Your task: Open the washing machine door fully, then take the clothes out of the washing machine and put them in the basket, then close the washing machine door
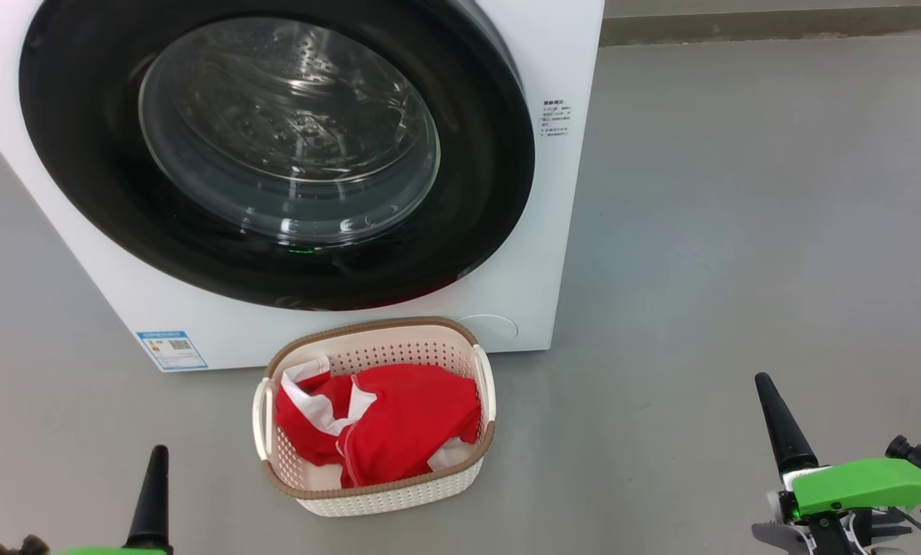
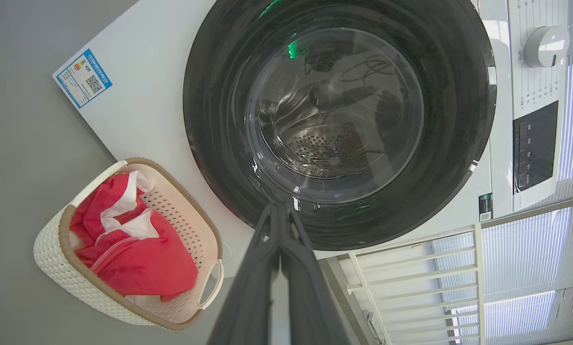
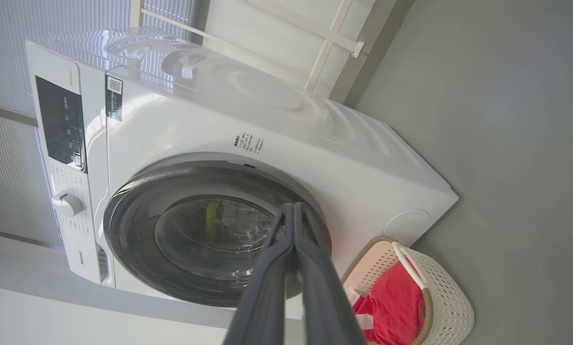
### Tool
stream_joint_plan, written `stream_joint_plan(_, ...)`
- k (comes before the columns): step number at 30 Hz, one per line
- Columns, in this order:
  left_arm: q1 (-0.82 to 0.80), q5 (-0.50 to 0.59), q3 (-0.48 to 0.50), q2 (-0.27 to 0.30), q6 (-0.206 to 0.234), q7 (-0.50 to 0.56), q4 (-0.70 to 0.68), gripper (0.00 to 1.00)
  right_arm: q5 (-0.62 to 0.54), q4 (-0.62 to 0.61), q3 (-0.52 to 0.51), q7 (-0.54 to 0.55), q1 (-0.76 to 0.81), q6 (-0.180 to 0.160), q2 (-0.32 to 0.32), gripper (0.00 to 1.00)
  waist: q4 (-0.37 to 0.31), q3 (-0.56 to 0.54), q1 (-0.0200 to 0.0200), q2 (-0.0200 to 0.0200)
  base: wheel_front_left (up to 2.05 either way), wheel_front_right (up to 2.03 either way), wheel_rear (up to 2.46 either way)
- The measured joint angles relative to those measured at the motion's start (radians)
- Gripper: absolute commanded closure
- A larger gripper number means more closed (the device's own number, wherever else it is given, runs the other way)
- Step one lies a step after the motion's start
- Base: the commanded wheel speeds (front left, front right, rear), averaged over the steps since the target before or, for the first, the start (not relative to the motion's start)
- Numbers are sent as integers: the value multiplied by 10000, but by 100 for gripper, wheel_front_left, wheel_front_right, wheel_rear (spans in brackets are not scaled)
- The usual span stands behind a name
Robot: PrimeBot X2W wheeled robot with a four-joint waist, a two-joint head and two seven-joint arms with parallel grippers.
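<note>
Smooth grey floor (image 1: 737,231) runs wide to the right of the washing machine (image 1: 522,293) and across the foreground, meeting a darker wall base at the far edge. That machine is a big white box with flat glossy panels and squared corners, a blue label (image 1: 172,349) at its lower left corner and a round flap (image 1: 489,327) at its lower right. The washing machine door (image 1: 290,131) sits shut against the front, its broad glossy black rim ringing a bulging clear glass bowl through which the perforated steel drum shows. Just in front of the machine's lower edge, under the door, stands the basket (image 1: 368,324), a cream perforated plastic tub with rounded corners, a brown woven-look rim and two side handles. The clothes (image 1: 398,416), soft crumpled bright red cloth with white trim, lie inside it below the rim. The left tool (image 1: 158,455) points up at the lower left, well apart from the basket, its dark tapered fingers pressed together on nothing. The right tool (image 1: 764,381) at the lower right is likewise pressed together, over bare floor.
</note>
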Motion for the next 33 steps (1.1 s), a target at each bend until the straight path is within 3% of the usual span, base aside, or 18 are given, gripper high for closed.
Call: stream_joint_plan(33, -485, -2997, 439, -226, -10, 869, 357, 100, 3024, -117, -817, 888, 208, -2, 397, 100, -5, -40, 0, 0, 0, 0, 0)
